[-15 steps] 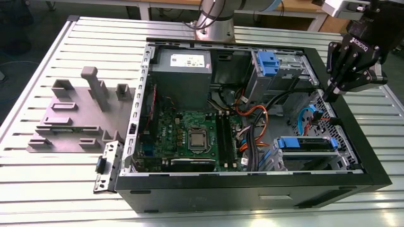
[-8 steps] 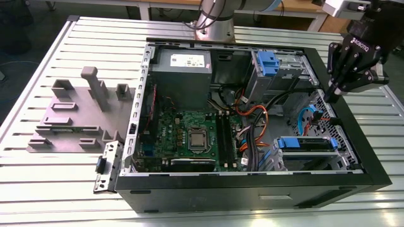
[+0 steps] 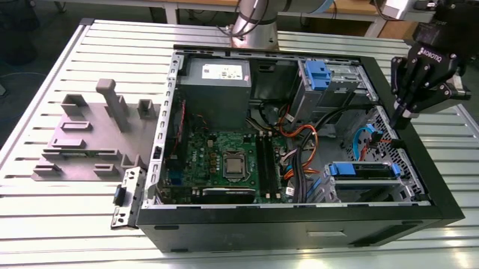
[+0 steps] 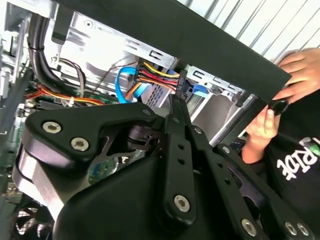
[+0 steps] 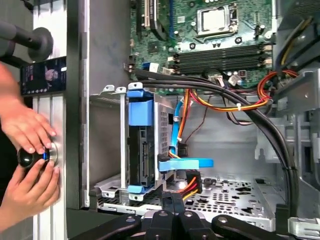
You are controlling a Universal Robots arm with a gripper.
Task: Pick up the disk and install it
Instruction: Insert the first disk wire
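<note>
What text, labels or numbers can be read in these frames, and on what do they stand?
White lettering on the robot's hand: a maker's mark, not quoted.
Power supply sticker: print too small to read.
Person's black shirt: white print, partly cut off.
Small screen beside the case: blurred, unreadable.

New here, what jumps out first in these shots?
The open PC case on the slatted table, motherboard exposed. The black gripper hangs over the case's edge at the exterior view's right, holding nothing. In the first wrist view, the blue-railed disk sits in its cage, and a person's hands work a knob outside the case.
</note>
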